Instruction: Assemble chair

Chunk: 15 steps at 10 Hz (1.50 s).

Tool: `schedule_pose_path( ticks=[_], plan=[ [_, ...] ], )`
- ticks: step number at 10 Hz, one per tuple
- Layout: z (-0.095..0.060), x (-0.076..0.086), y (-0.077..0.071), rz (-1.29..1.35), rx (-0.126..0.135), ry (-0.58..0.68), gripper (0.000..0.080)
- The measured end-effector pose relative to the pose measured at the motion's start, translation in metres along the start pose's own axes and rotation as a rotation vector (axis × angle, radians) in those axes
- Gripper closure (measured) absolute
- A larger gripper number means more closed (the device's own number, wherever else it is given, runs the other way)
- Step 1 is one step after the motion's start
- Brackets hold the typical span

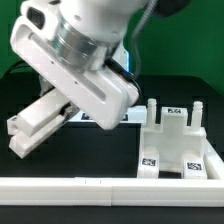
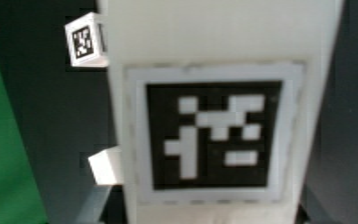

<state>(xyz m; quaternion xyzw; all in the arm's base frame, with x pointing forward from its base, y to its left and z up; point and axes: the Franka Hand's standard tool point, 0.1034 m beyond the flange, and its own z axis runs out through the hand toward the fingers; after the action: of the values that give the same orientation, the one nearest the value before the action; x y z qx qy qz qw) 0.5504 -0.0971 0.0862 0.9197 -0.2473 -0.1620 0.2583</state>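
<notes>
Gripper (image 1: 75, 104), jaws half closed, clamped tagged white chair panel (image 1: 35, 128), tilted at frame's left, apparently angled for setting down on table. Part-built chair frame (image 1: 178, 145) sat lower right against white rail (image 1: 60, 186), likely for bracing.

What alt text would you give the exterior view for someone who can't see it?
A big white robot arm leans down over a black table, its hand pointing low toward the exterior view's left. At that view's right stands a partly built white chair with black-and-white tags, behind a long low white rail.
</notes>
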Motion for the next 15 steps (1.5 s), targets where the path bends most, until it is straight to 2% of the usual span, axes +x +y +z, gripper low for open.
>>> schedule_pose_path(
  ticks=[1,3,4,5,6,8,9,10,11,12,15],
  plan=[
    [0.003,0.001,-0.002,0.001,0.001,0.000,0.0515],
    [0.019,0.018,0.014,0.050,-0.015,0.003,0.0515],
    [0.020,0.022,0.014,0.049,-0.008,-0.001,0.0515],
    [0.019,0.028,0.013,0.050,0.017,-0.008,0.0515],
    [0.019,0.031,0.012,0.049,0.031,-0.007,0.0515],
    [0.018,0.031,0.011,0.046,0.030,-0.004,0.0515],
    [0.019,0.031,0.010,0.046,0.030,-0.005,0.0422],
    [0.019,0.030,0.010,0.046,0.029,-0.005,0.0422],
    [0.019,0.030,0.010,0.046,0.029,-0.005,0.0242],
    [0.020,0.030,0.010,0.045,0.028,-0.005,0.0179],
    [0.020,0.030,0.009,0.045,0.028,-0.006,0.0151]
  ],
)
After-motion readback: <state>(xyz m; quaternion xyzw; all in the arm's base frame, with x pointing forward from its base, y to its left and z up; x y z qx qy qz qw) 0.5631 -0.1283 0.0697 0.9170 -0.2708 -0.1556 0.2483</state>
